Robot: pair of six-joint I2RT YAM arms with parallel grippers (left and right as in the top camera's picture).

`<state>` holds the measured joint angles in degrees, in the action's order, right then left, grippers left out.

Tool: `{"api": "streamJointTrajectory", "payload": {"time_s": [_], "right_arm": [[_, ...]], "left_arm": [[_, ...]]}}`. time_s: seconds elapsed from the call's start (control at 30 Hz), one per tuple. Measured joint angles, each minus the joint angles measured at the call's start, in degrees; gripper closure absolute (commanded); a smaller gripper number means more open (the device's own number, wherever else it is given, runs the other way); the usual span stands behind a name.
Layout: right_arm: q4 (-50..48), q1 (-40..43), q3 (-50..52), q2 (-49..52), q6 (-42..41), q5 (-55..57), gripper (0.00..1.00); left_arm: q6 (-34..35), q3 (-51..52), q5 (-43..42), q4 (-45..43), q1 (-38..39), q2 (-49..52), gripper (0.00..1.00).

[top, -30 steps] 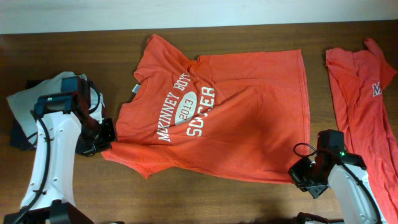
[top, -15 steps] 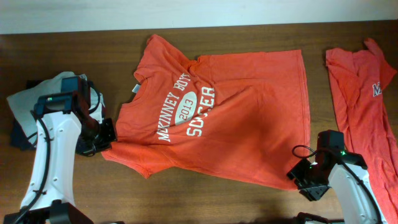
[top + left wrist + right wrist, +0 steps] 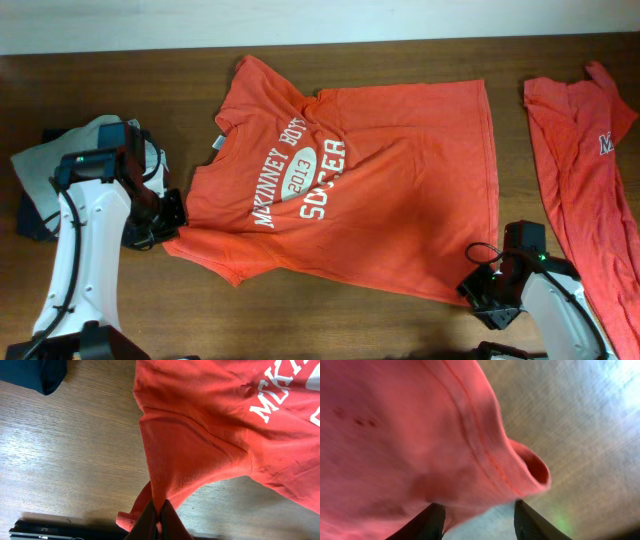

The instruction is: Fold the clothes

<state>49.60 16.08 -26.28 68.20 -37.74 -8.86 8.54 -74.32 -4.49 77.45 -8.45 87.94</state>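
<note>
An orange-red T-shirt (image 3: 400, 190) with white "McKinney Boys 2013 Soccer" lettering lies spread face up on the wooden table, collar to the left. My left gripper (image 3: 172, 228) is shut on the near sleeve's edge. In the left wrist view the sleeve (image 3: 185, 455) rises as a pinched ridge into the closed left gripper (image 3: 160, 515). My right gripper (image 3: 478, 292) sits at the shirt's near right hem corner. In the right wrist view this gripper (image 3: 477, 510) stands open, the curled hem corner (image 3: 530, 467) hanging just ahead of the fingers and draping by the left one.
A second orange-red T-shirt (image 3: 590, 170) lies crumpled along the right edge of the table. Grey and dark folded clothing (image 3: 40, 160) sits at the far left behind my left arm, and its dark cloth (image 3: 35, 372) shows in the left wrist view.
My right gripper has gone from shut to open and has drawn back slightly toward the table's front edge. The left gripper and the sleeve have not moved.
</note>
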Motion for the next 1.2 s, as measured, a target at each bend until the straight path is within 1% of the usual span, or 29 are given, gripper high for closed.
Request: {"api": "streamJointTrajectory", "payload": {"time_s": [0.1, 0.2, 0.27, 0.3, 0.4, 0.43, 0.47, 0.5, 0.53, 0.6, 0.63, 0.77, 0.87, 0.9, 0.93, 1.03, 1.13, 1.17, 1.2], "right_arm": [[-1.2, 0.0, -0.1, 0.0, 0.0, 0.0, 0.51], [-1.7, 0.0, -0.2, 0.0, 0.0, 0.2, 0.64], [-2.0, 0.0, -0.2, 0.0, 0.0, 0.5, 0.76], [-2.2, 0.0, -0.1, 0.0, 0.1, 0.5, 0.77], [-2.1, 0.0, -0.1, 0.0, 0.0, 0.5, 0.77], [-2.1, 0.0, -0.1, 0.0, 0.1, 0.7, 0.75], [-1.9, 0.0, -0.1, 0.0, 0.0, 0.7, 0.65], [-1.6, 0.0, -0.1, 0.0, 0.2, 0.7, 0.62], [-1.0, 0.0, -0.1, 0.0, 0.0, 0.7, 0.65], [-0.6, 0.0, -0.1, 0.0, 0.3, 0.7, 0.90], [-0.4, 0.0, 0.0, 0.0, 0.4, 0.9, 0.96], [-1.3, 0.0, 0.0, 0.0, 0.5, 1.1, 0.96], [0.0, 0.0, -0.8, 0.0, 1.7, 1.2, 0.96], [1.3, 0.0, -1.8, 0.0, 2.0, 1.2, 0.96], [3.0, 0.0, -3.2, 0.0, 2.1, 1.2, 0.96], [9.4, 0.0, -9.5, 0.2, 2.5, 1.1, 0.96], [16.8, 0.0, -16.0, 0.1, 3.1, 1.1, 0.96], [21.3, 0.0, -19.8, 0.2, 3.3, 1.1, 0.96], [23.0, 0.0, -21.3, 0.2, 3.3, 1.1, 0.96]], "left_arm": [[0.0, 0.0, 0.0, 0.0, 0.0, 0.0, 0.94], [0.0, 0.0, 0.0, 0.0, 0.0, 0.0, 0.94], [0.0, 0.0, 0.0, 0.0, 0.0, 0.0, 0.94], [0.0, 0.0, 0.0, 0.0, 0.0, 0.0, 0.94], [0.0, 0.0, 0.0, 0.0, 0.0, 0.0, 0.94], [0.0, 0.0, 0.0, 0.0, 0.0, 0.0, 0.94], [0.0, 0.0, 0.0, 0.0, 0.0, 0.0, 0.94], [0.0, 0.0, 0.0, 0.0, 0.0, 0.0, 0.94], [0.0, 0.0, 0.0, 0.0, 0.0, 0.0, 0.94], [0.0, 0.0, 0.0, 0.0, 0.0, 0.0, 0.94], [0.0, 0.0, 0.0, 0.0, 0.0, 0.0, 0.94], [-0.4, 0.0, 0.0, 0.0, 0.0, 0.0, 0.95], [-0.7, 0.0, 0.0, 0.0, 0.0, 0.0, 0.95], [-0.8, 0.0, 0.0, 0.0, 0.0, 0.0, 0.98], [-0.8, 0.0, 0.0, 0.0, 0.0, 0.0, 1.00], [-1.0, 0.0, 0.0, 0.1, 0.0, 0.0, 1.00], [-1.0, -0.2, 0.0, 1.2, 0.0, -0.2, 1.00], [-1.0, -0.3, 0.0, 2.0, 0.0, -1.0, 1.00], [-1.0, -0.3, 0.0, 2.2, 0.0, -1.6, 1.00]]}}
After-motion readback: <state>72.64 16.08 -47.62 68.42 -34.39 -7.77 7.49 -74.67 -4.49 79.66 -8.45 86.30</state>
